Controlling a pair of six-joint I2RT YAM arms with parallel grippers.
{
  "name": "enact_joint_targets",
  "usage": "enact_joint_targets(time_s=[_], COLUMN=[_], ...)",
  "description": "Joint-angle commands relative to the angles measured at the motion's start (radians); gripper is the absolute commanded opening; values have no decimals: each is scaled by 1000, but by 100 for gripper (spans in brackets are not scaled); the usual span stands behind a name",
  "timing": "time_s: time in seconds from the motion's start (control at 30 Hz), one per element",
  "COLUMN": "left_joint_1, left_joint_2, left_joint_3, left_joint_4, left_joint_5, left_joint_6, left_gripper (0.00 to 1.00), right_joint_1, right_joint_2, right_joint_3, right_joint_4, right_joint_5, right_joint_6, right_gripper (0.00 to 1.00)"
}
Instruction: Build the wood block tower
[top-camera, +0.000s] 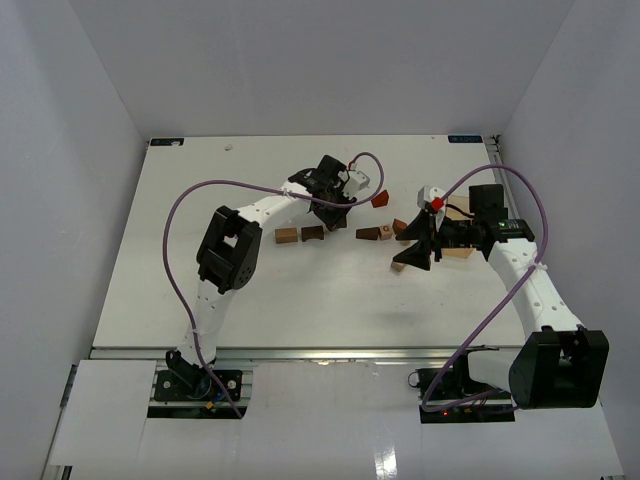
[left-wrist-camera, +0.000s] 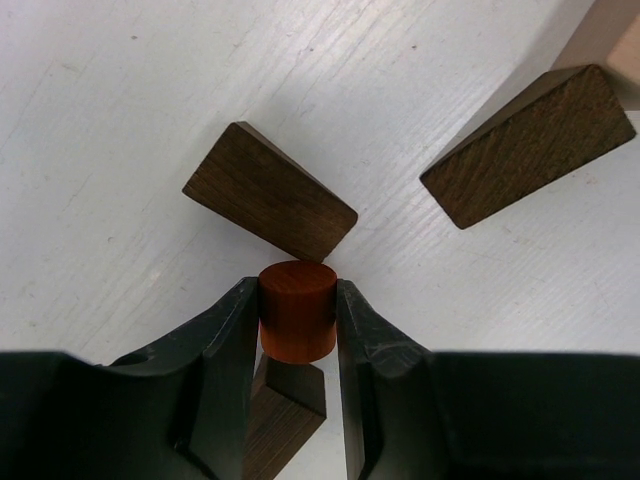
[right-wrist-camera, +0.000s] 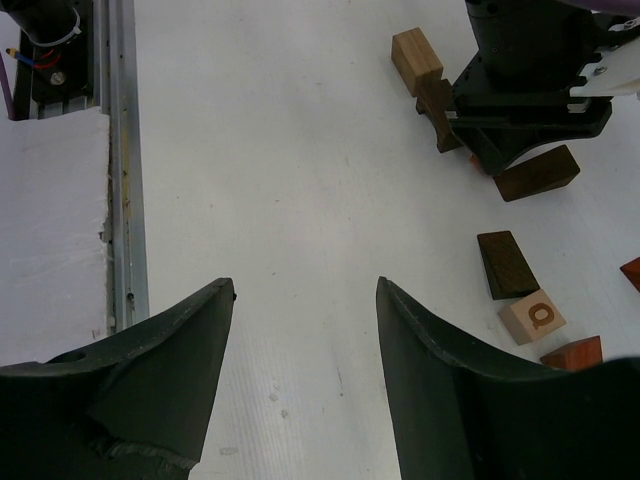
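The reddish-brown wooden cylinder (left-wrist-camera: 297, 325) sits between the fingers of the left gripper (left-wrist-camera: 297, 293). On the white table (left-wrist-camera: 110, 120), a dark brown wooden wedge (left-wrist-camera: 268, 192) lies just beyond it, and a second dark wedge (left-wrist-camera: 528, 146) lies apart, to the right.

table (top-camera: 300, 300): white, matt, faintly grained | back wall (top-camera: 320, 60): plain pale grey, beyond table's far edge | side walls (top-camera: 50, 200): same grey, along table's left and right edges | rail (top-camera: 300, 352): aluminium, along table's near edge | panels (top-camera: 330, 425): white, flat, nearer than rail | light: even, soft shadows on table
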Motion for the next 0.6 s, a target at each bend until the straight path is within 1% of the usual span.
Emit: enact_joint_targets(time_s=[0.0, 0.07, 0.17, 0.23, 0.3, 0.33, 0.43, 0.53, 0.57], left_joint_1=[-6, -6, -6, -6, -3, 0, 3, 3, 3], left_joint_2=[-116, -176, -269, -374, -435, -477, -570, -623, -633], left_joint_3=[41, 18, -65, -199, -289, -360, -537, -677, -725], left_joint_4=[-7, 18, 88, 200, 312, 347, 513, 726, 768], left_joint_5=[86, 143, 250, 303, 391, 417, 502, 559, 577], left_joint_6=[-55, -98, -169, -266, -324, -378, -530, -671, -708], left_gripper=[17, 16, 15, 15, 15, 14, 12, 10, 10], right_joint_1=[-7, -7, -4, -1, 5, 10, 36, 80, 100], right_joint_2=[-4, -13, -38, -65, -90, -115, -194, -278, -310], right_joint_3=[-17, -29, -49, -74, -107, -117, -191, -294, -337], right_joint_4=[17, 18, 23, 44, 76, 119, 305, 535, 626], right_joint_5=[-44, -54, -67, -68, -61, -53, 5, 105, 150], right_joint_6=[-23, -51, -91, -121, -135, -127, -27, 97, 130], right_gripper=[65, 65, 65, 65, 66, 67, 70, 81, 84])
